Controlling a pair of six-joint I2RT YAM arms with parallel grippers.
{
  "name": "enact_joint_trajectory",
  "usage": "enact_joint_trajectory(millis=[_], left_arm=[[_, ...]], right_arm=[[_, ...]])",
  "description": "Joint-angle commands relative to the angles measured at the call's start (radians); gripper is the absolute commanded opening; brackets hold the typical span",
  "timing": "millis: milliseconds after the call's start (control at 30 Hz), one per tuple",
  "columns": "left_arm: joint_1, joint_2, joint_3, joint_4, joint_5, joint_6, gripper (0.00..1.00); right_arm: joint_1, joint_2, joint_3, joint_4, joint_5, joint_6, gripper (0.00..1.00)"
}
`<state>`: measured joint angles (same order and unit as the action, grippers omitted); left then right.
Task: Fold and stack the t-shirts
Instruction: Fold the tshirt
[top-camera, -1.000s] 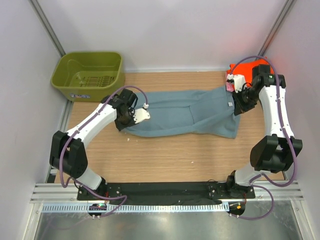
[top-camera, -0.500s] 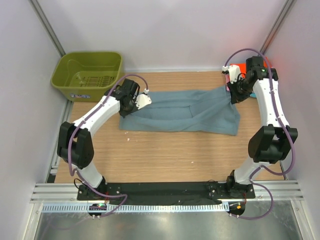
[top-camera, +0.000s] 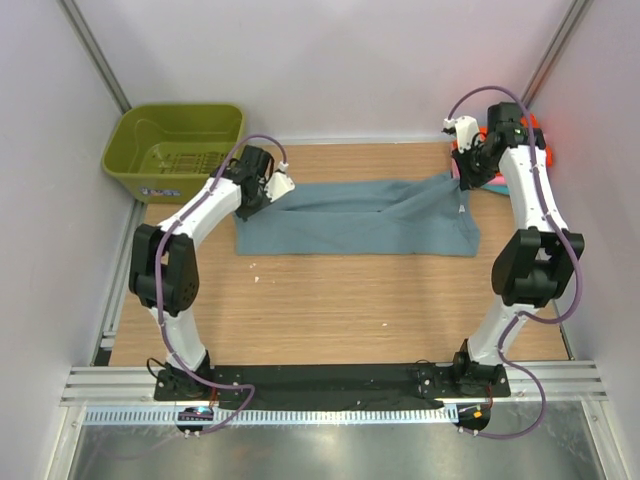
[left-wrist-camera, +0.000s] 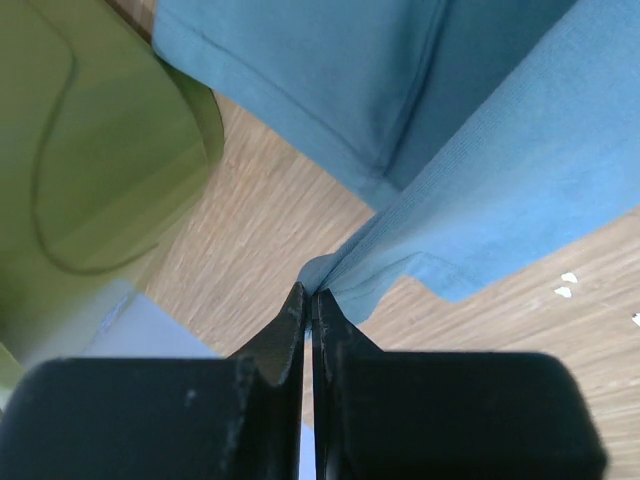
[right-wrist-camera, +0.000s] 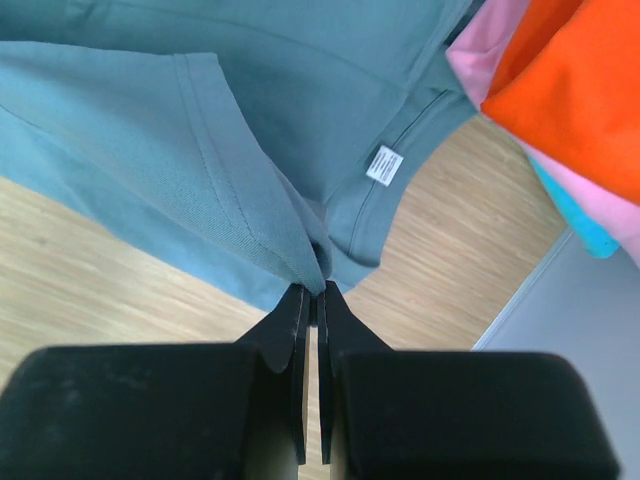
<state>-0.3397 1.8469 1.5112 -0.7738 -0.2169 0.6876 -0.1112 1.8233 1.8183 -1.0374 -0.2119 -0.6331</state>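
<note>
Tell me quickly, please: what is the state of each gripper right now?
Left gripper: closed, pinching an edge of the blue-grey t-shirt.
Right gripper: closed, pinching a fold of the same t-shirt.

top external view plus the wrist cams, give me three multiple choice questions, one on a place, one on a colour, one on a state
1. Where does the olive-green basket stand?
A. far right corner
B. far left corner
C. between the arm bases

2. What colour is the top layer of the folded stack at the far right?
A. white
B. brown
C. orange

3. How do the left fingers and right fingers stand?
A. each shut on a fold of the blue-grey t-shirt
B. both wide open above it
C. both shut on the basket's rim

Answers:
1 B: the top view shows it at the far left.
2 C: orange cloth lies uppermost.
3 A: both wrist views show cloth pinched between closed fingers.
</note>
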Motion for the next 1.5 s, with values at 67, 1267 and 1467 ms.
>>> enact_joint_trajectory(millis=[67, 1267, 1467], left_arm=[[0.025, 0.069, 0.096, 0.030, -0.019, -0.010, 0.00], [0.064, 0.348, 0.323, 0.108, -0.084, -0.051, 0.00], [0.062, 0.350, 0.307, 0.125, -0.084, -0.054, 0.00]], right_arm=[[0.002, 0.065, 0.104, 0.080, 0.016, 0.024, 0.01], [0.088, 0.363, 0.311, 0.215, 0.207, 0.076, 0.01], [0.079, 0.297, 0.240, 0.218, 0.252, 0.076, 0.01]])
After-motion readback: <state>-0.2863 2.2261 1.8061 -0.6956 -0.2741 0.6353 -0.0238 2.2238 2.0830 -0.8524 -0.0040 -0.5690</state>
